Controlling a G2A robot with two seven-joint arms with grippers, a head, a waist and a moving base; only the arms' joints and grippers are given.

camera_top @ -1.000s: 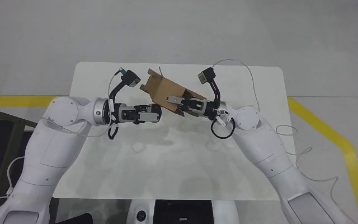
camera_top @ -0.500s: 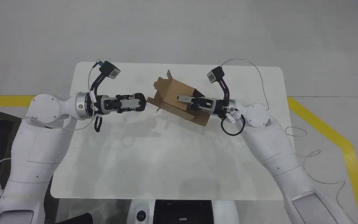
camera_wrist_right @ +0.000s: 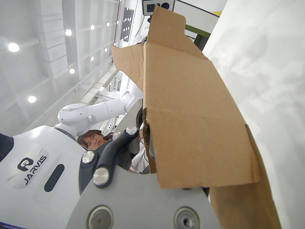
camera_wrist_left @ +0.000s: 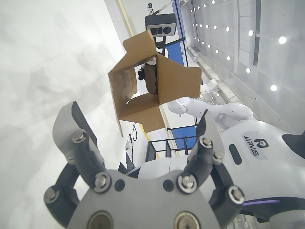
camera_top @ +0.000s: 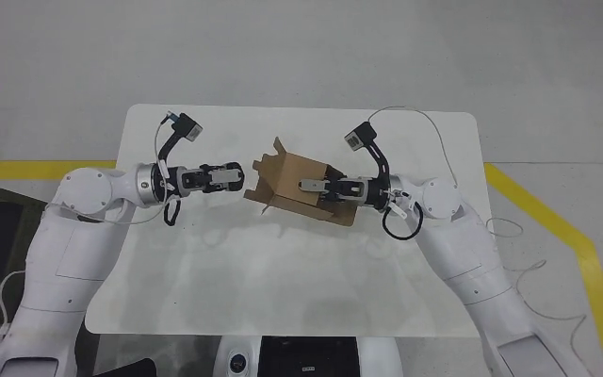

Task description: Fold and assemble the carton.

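A brown carton [camera_top: 283, 177] hangs above the middle of the white table [camera_top: 188, 273], its tube open and its end flaps splayed. My right gripper [camera_top: 311, 186] is shut on one of its walls from the right side. In the right wrist view the carton [camera_wrist_right: 190, 120] covers most of that gripper, leaving one dark finger [camera_wrist_right: 119, 141] visible beside the cardboard. My left gripper [camera_top: 247, 173] stands open just left of the carton, a small gap away. Through the left wrist view its spread gripper [camera_wrist_left: 140, 110] faces the open end of the carton [camera_wrist_left: 176, 82], with nothing between the fingers.
Both arms hover over the table, one at each side of the carton. Yellow floor tape [camera_top: 38, 170] runs past the table's left and right edges. A loose cable [camera_top: 429, 141] trails from the right arm over the back right corner.
The left gripper drew back to the left, then edged closer again. The right arm carried the carton rightward and toward the front, turning it.
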